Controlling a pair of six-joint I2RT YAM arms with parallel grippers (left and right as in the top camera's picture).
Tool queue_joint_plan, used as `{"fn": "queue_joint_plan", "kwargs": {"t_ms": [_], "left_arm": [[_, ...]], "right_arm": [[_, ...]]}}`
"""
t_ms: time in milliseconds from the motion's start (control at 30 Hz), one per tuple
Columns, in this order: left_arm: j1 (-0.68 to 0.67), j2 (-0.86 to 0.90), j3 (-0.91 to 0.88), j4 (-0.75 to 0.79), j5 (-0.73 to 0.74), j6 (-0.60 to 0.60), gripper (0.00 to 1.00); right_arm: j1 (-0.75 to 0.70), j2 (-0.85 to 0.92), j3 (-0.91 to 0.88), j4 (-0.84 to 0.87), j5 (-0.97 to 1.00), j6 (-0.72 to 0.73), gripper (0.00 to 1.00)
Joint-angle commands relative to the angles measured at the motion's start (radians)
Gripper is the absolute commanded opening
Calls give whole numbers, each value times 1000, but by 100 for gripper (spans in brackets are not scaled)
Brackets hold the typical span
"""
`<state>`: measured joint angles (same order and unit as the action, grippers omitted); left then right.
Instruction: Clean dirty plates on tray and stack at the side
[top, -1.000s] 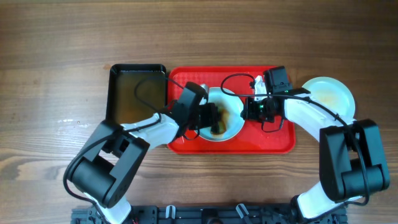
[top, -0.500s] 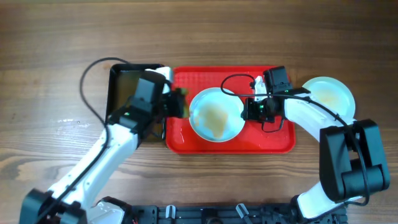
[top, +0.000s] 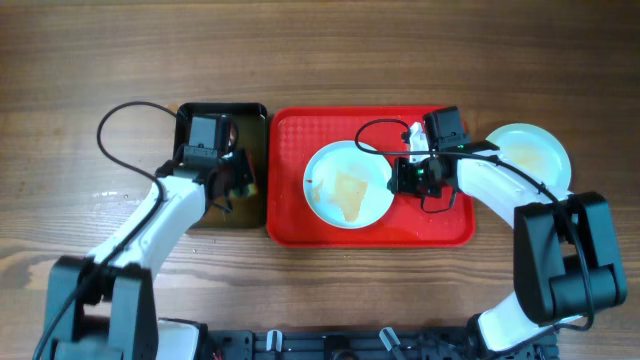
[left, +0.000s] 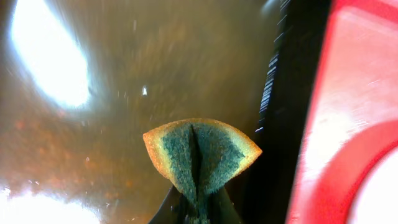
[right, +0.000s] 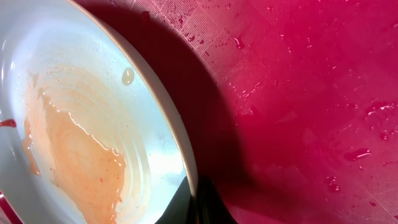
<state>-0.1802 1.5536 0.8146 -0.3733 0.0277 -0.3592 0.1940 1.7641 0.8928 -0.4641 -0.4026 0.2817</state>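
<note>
Two plates showed from overhead. The plate on the tray (top: 348, 185) lay near the middle of the red tray (top: 290, 135), and the second plate (top: 530, 152) sat on the wooden table (top: 100, 60) just off the tray's right end. The right arm partly covered it, so I could not tell whether it touched the tray.

The plate on the tray carried a pale orange smear across its centre, which the right wrist view (right: 74, 124) showed as a broad, wet puddle with a red fleck at the left edge. The second plate had a faint yellowish patch. Water beads dotted the textured tray floor (right: 298, 93) beside the plate.

A black tray (top: 215, 120) stood against the red tray's left side and held murky brown liquid that reflected the lights.

The right gripper (top: 400, 178) sat at the right rim of the plate on the tray. In its own camera its jaws (right: 198, 202) were closed narrowly and pinched that rim.

The left gripper (top: 240, 178) was over the black tray, near its right wall (left: 292, 93). Its jaws were squeezed tight on a sponge (left: 199, 152), green inside with a yellow edge, which was folded in the grip.

A black cable (top: 120, 115) looped out over the table from the left arm.
</note>
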Motion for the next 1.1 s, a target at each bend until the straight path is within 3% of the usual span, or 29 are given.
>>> {"fn": "queue_joint_plan", "kwargs": {"t_ms": [0, 267, 400, 533, 600, 767, 900, 1067], "left_arm": [[-23, -121, 5, 53, 158, 16, 4], [-292, -53, 5, 164, 193, 2, 4], [-386, 89, 5, 322, 193, -125, 4], [-380, 206, 5, 366, 153, -124, 4], [-358, 211, 5, 338, 43, -123, 4], [-296, 197, 5, 328, -56, -116, 4], [-294, 109, 5, 328, -18, -117, 4], [-293, -24, 5, 352, -83, -116, 4]], "right_arm": [[-1, 23, -11, -16, 71, -20, 4], [-1, 23, -11, -16, 70, -17, 4], [-1, 23, -11, -19, 70, -17, 4], [-1, 23, -11, -21, 70, -17, 4], [-1, 23, -11, -21, 69, -17, 4], [-1, 23, -11, -25, 69, -17, 4], [-1, 23, -11, -25, 70, -18, 4], [-1, 23, -11, -24, 70, -18, 4]]}}
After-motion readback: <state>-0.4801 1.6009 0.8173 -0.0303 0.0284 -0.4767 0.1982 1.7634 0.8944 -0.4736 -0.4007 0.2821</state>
